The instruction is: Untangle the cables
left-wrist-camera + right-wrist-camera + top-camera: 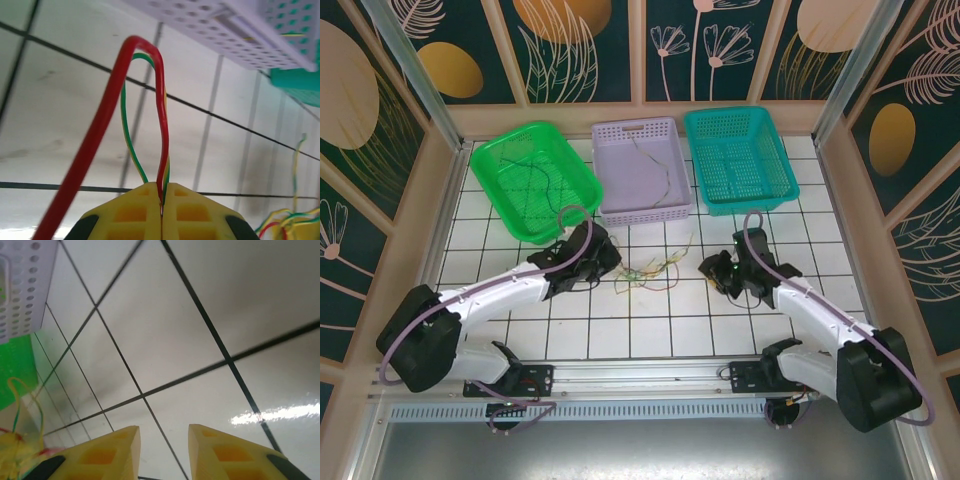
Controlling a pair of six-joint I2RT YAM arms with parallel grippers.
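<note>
A tangle of thin red, green and yellow cables (pixel 655 270) lies on the white gridded table between the two arms. My left gripper (pixel 605 262) sits at the tangle's left end. In the left wrist view my left gripper (pixel 162 192) is shut on a red cable (pixel 107 112) and a green-yellow cable (pixel 127 130), which loop upward from the yellow fingers (pixel 132 210). More of the tangle (pixel 285 222) shows at the lower right. My right gripper (pixel 712 268) rests right of the tangle, and its yellow fingers (pixel 102 455) stand open over bare table with nothing between them (pixel 164 437). Cable ends (pixel 17 440) show at the left.
Three baskets line the back: a green one (pixel 535 180) holding a dark cable, a lilac one (pixel 642 170) holding a thin cable, and a teal one (pixel 735 160). The lilac basket's wall (pixel 240 35) is close above my left gripper. Panel walls enclose the table.
</note>
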